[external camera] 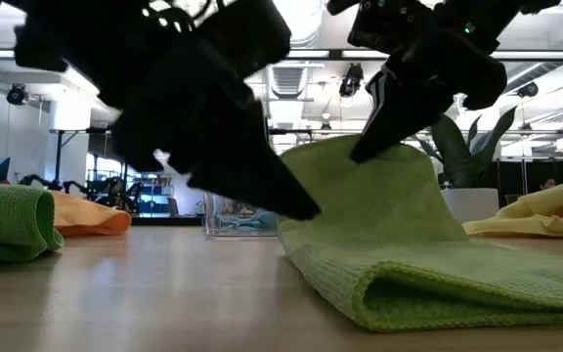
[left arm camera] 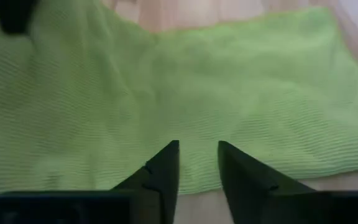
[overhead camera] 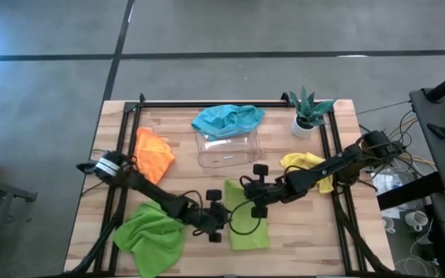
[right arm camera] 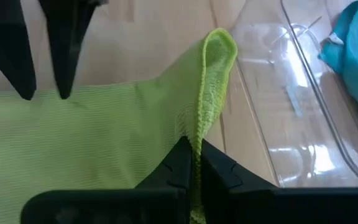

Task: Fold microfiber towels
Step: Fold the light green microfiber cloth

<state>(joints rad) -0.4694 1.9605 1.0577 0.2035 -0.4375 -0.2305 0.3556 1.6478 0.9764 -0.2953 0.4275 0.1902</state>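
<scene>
Lime green cloth fills our near view: the folded lime green towel lies on the wooden desk near its front edge, doubled over into a long strip. Our right gripper has its fingers pinched tight on one raised edge of this towel, lifting it into a peak above the desk. Our left gripper hovers just beside the towel's other side, fingers a little apart and gripping nothing, their tips over the cloth.

To the left, at the front corner, we see the second lime green towel lying crumpled. Behind it the orange towel rests in a loose heap. On the right, the yellow towel lies partly under our right arm. Farther back, in the middle, stands the clear plastic tray, with the teal towel draped over its far rim. At the back right corner stands a small potted plant.
</scene>
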